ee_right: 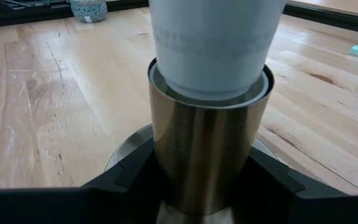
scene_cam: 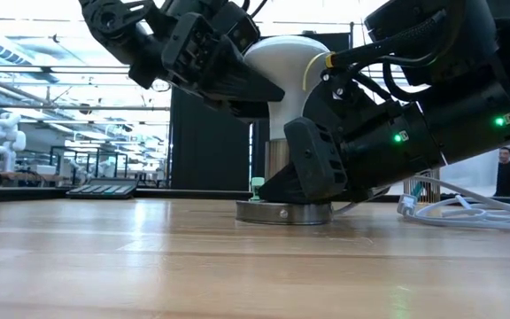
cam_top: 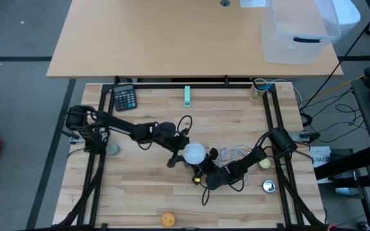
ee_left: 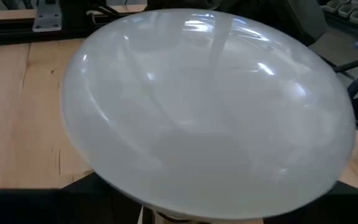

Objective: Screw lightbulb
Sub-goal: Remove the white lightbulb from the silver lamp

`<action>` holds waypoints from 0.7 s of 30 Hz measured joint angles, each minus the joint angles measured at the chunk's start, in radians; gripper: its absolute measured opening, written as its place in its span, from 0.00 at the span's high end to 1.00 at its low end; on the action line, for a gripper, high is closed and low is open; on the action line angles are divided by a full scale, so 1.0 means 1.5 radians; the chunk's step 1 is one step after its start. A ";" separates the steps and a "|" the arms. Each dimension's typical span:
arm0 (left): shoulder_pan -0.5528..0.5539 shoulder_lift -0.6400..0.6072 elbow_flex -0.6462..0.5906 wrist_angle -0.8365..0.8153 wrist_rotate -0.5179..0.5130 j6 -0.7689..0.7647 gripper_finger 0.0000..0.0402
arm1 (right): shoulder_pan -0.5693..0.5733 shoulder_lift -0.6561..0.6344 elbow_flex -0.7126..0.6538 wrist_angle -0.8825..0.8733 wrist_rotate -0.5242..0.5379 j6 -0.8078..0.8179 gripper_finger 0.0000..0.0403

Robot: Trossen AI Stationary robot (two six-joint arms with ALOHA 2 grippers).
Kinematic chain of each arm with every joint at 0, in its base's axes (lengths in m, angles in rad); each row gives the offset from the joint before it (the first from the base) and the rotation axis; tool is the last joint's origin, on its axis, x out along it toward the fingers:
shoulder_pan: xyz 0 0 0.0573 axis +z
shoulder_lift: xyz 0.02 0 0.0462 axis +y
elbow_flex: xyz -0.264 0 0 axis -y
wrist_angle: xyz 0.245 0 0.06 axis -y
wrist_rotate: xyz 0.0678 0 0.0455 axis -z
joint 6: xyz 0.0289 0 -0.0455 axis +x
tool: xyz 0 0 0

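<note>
The white lightbulb [cam_top: 194, 153] stands upright with its neck [ee_right: 210, 56] in a brass-coloured socket [ee_right: 207, 149] on a round metal base [scene_cam: 283, 213], at the middle of the wooden table. My left gripper [cam_top: 182, 154] comes from the table's left and is shut on the bulb's frosted globe [ee_left: 210, 112]. My right gripper [cam_top: 202, 172] comes from the right, low at the table, and is shut on the socket's cylinder [scene_cam: 277, 164]. My left gripper holds the bulb's round globe [scene_cam: 273, 58] between its two fingers, slanting down from the table's left. The globe fills its wrist view and hides the contact points. The bulb stands upright, its neck in the socket. My right gripper pinches the socket's cylinder [ee_right: 166, 168] between its two fingers [ee_right: 129, 177], just above the round base. The fingers come level from the table's near right. The socket stands upright, its base on the table.
A calculator [cam_top: 125, 98] and a teal piece [cam_top: 187, 95] lie near the far edge. A small bowl [cam_top: 112, 149] sits at the left, a white cable [cam_top: 236, 153], a yellowish ball [cam_top: 264, 164] and a grey disc [cam_top: 269, 186] at the right, an orange ball [cam_top: 167, 219] at the near edge.
</note>
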 joint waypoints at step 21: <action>-0.087 0.000 0.000 0.013 -0.252 -0.092 0.48 | 0.000 0.000 0.000 0.001 0.003 0.003 0.55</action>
